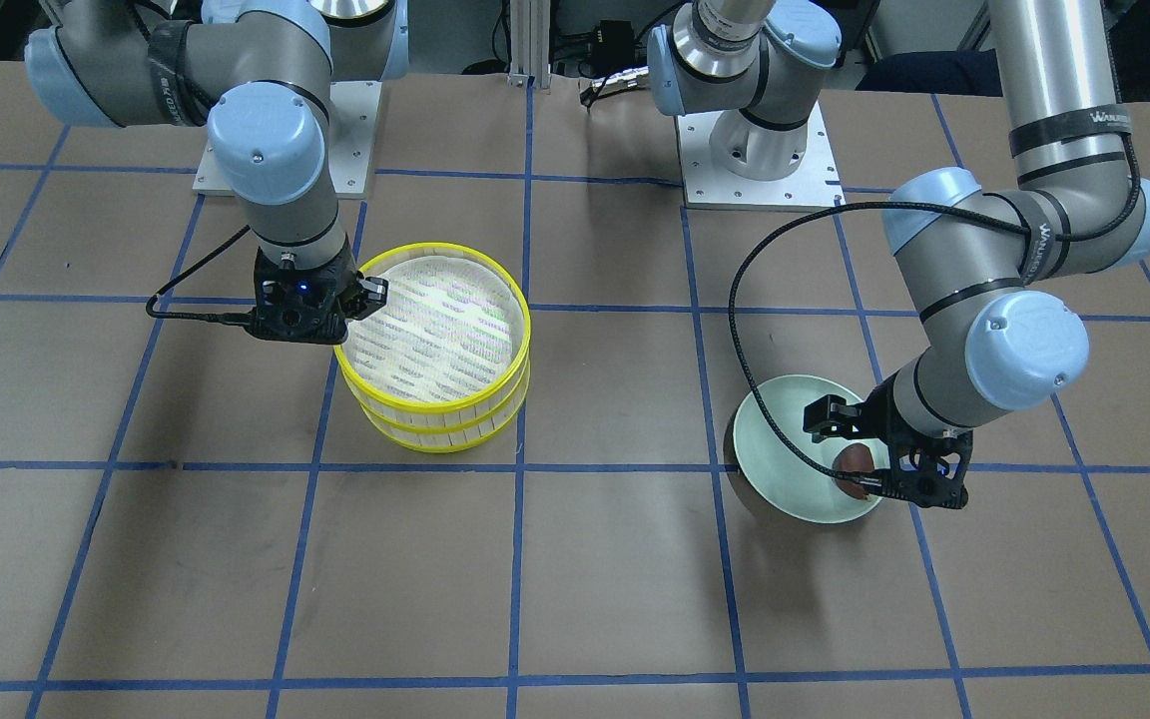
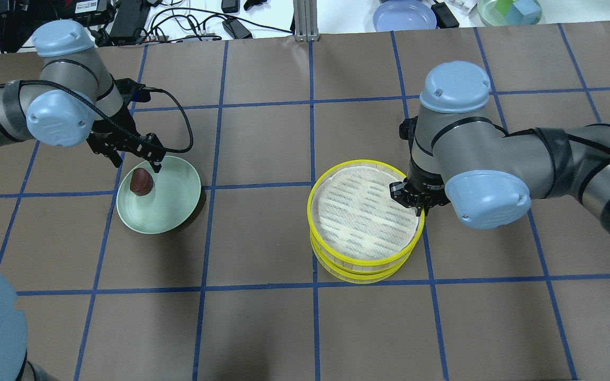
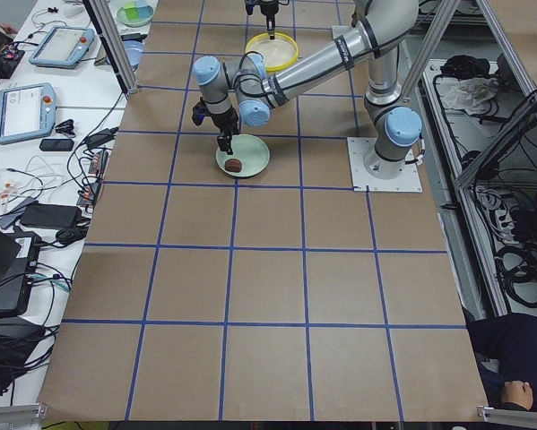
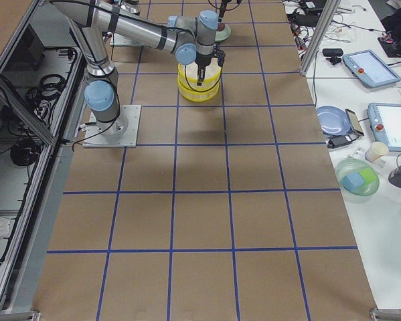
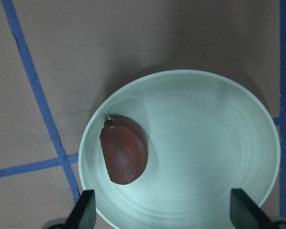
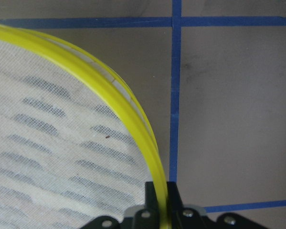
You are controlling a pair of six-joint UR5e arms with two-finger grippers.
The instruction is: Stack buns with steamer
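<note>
Your left gripper (image 2: pixel 134 162) hangs spread wide, gripping nothing, over the pale green plate (image 5: pixel 219 143). Below it, nearer one fingertip than the other, lies the dark reddish-brown bun (image 5: pixel 124 150), with only the plate's raised rim close around it. The bun is smooth and glossy, flat along one side (a pale speck at its tip). Your right gripper (image 2: pixel 413 203) is clenched on the yellow rim of the top steamer (image 2: pixel 358 211) tier, whose white mesh floor lies beside its fingers.
</note>
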